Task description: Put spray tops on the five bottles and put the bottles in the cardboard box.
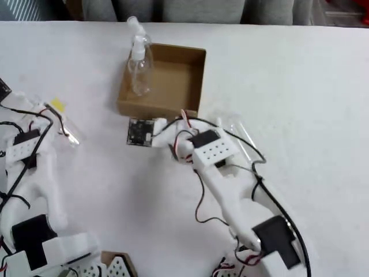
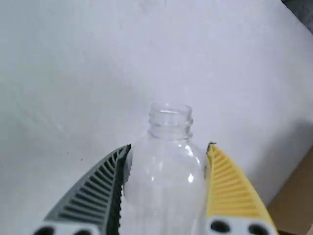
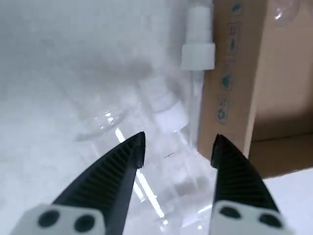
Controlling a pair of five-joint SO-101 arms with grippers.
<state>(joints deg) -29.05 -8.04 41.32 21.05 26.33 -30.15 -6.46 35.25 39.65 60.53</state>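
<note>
My left gripper is shut on the shoulders of a clear bottle whose threaded neck is bare, held over the white table. In the high view this bottle lies at the left, by the gripper's yellow finger. The cardboard box stands open at the back centre. Spray-topped clear bottles rise at its left wall. My right gripper is open and holds nothing. Beyond it, beside the box wall, lie loose white spray tops with thin tubes.
The right arm reaches across the table's middle to just in front of the box, its cables looping over it. Clear bottles lie beside it. The left arm runs along the left edge. White table extends to the right.
</note>
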